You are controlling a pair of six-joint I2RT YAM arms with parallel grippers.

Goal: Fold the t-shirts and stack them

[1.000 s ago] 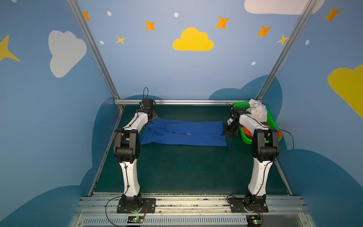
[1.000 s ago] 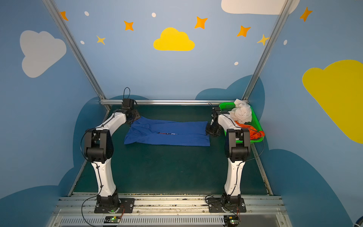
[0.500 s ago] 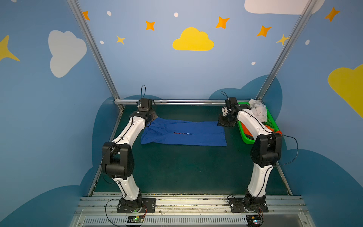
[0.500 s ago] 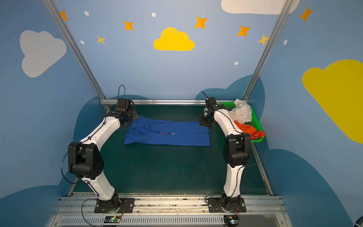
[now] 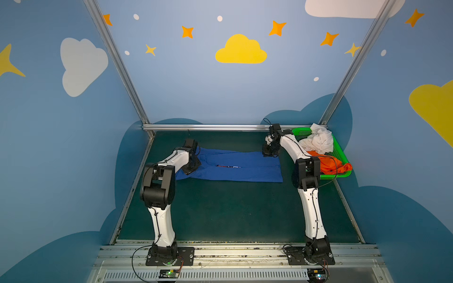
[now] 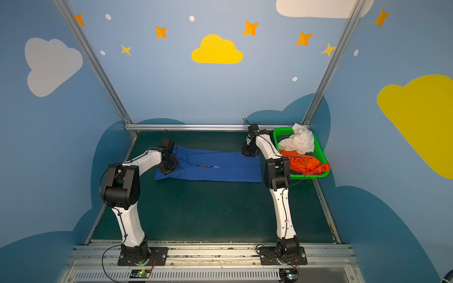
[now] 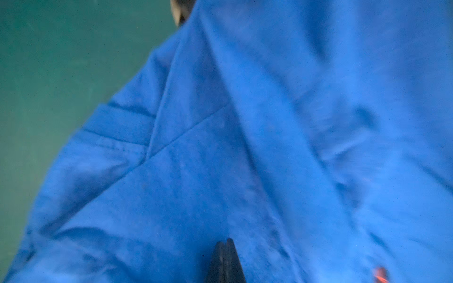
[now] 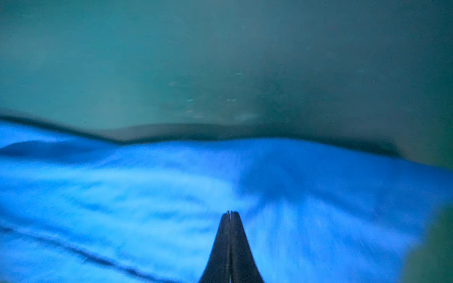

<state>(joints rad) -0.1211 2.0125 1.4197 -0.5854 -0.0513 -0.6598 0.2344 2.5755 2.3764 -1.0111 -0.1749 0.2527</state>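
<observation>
The blue t-shirt (image 5: 245,169) (image 6: 220,171) lies on the green table as a long strip folded lengthwise. My left gripper (image 5: 189,170) (image 6: 169,169) hangs low over its left end. In the left wrist view it (image 7: 225,241) is shut, tips against blue cloth (image 7: 245,122), with nothing seen between the fingers. My right gripper (image 5: 269,153) (image 6: 249,153) is at the strip's far right corner. It (image 8: 230,212) is shut too, over blurred blue cloth (image 8: 147,196) near the shirt's edge. A crumpled white t-shirt (image 5: 318,142) (image 6: 299,141) and an orange one (image 5: 331,166) (image 6: 306,164) sit in the basket.
The green mesh basket (image 5: 335,176) (image 6: 318,149) stands at the right edge of the table, just behind my right arm. A metal rail (image 5: 208,127) runs along the back. Blue walls close in both sides. Bare green mat (image 5: 232,213) stretches in front of the shirt.
Both grippers have closed. The left one moved from the shirt's far left corner toward the front, its elbow rising. The right one shifted left onto the far right corner.
</observation>
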